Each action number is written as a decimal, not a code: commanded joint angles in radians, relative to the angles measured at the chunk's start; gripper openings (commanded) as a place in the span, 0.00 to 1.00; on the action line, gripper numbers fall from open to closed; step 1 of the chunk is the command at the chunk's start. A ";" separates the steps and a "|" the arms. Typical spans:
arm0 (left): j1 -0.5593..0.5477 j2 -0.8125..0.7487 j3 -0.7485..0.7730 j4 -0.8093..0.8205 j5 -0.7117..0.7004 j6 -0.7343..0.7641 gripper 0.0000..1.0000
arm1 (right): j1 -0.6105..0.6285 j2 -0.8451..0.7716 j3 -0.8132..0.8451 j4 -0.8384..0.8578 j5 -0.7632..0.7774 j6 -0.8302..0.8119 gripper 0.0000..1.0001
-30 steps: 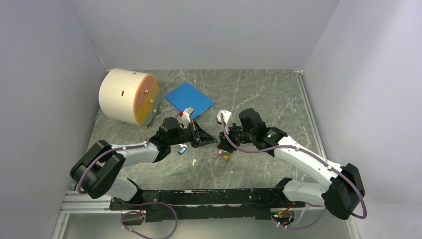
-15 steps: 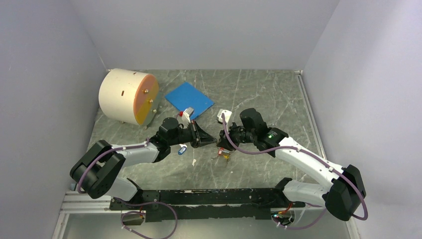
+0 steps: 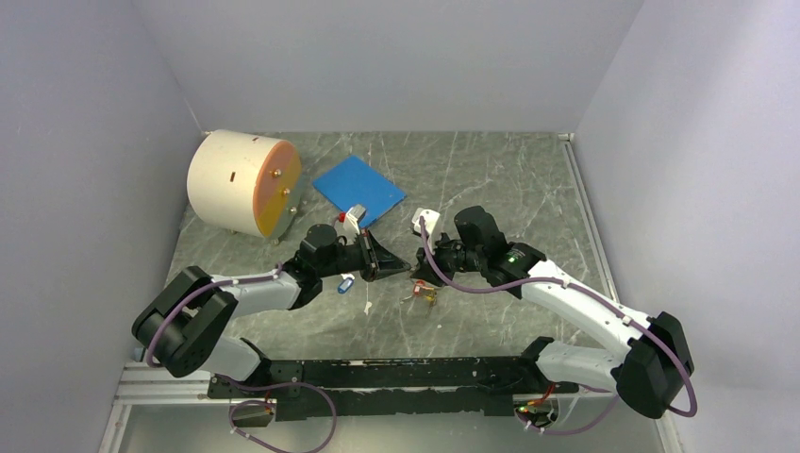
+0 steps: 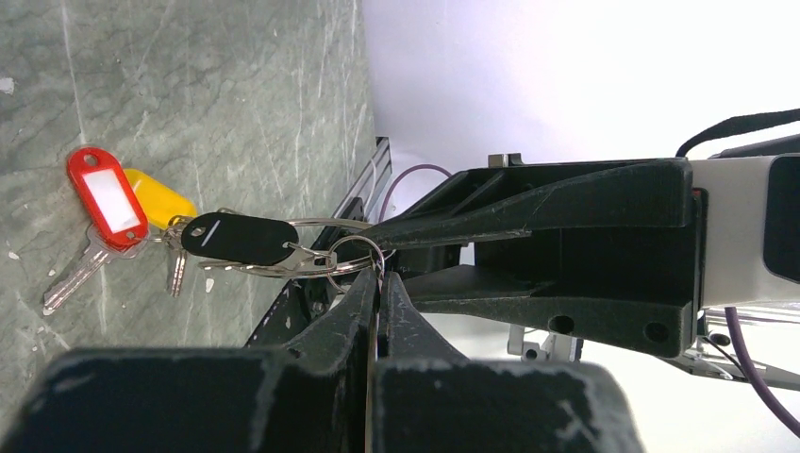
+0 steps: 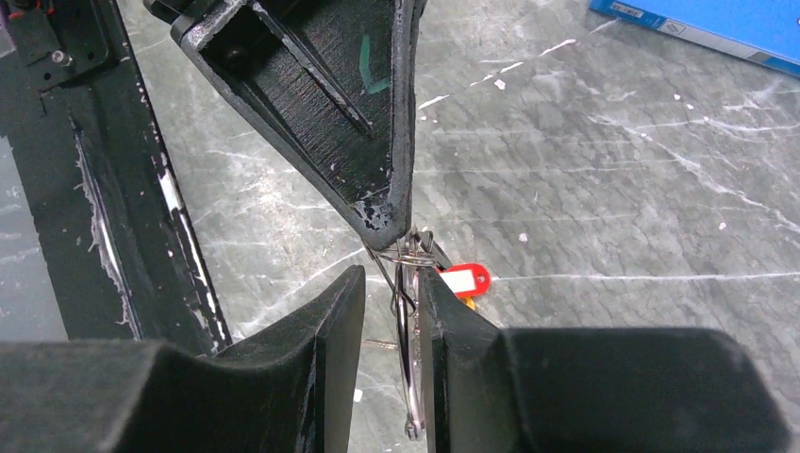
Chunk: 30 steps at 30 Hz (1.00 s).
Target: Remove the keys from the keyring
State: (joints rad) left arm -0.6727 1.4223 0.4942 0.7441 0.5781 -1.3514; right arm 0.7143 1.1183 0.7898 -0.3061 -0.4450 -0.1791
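The keyring (image 4: 354, 253) is a bunch of thin silver wire loops, and my left gripper (image 4: 379, 276) is shut on one small loop at its fingertips. From the loops hang the keys: one with a black head (image 4: 238, 238), and one with a red tag (image 4: 107, 196) beside a yellow tag (image 4: 162, 198), low over the table. My right gripper (image 5: 391, 283) meets it from the opposite side. Its jaws stand a little apart around a larger loop (image 5: 408, 321), which lies against the right finger; the left finger is clear of it. Seen from above, both grippers (image 3: 394, 268) (image 3: 422, 274) meet at mid-table.
A large cream drum (image 3: 243, 183) with an orange face lies at the back left. A blue square pad (image 3: 358, 187) lies behind the grippers. A small blue-and-white tag (image 3: 346, 281) rests under the left arm. The black base rail (image 3: 377, 373) runs along the near edge.
The right gripper's jaws have narrowed around the loop. The hanging keys swung a little. The left gripper stays shut in place.
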 commanded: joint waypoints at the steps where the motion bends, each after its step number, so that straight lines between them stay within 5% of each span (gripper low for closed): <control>1: 0.002 -0.034 -0.004 0.074 0.000 -0.015 0.03 | 0.003 -0.004 -0.003 0.015 0.014 -0.019 0.31; 30: 0.000 -0.046 0.000 0.074 0.004 -0.008 0.03 | 0.003 -0.054 -0.040 0.127 -0.023 0.027 0.24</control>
State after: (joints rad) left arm -0.6727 1.3998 0.4877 0.7597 0.5781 -1.3556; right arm 0.7143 1.0927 0.7502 -0.2447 -0.4473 -0.1642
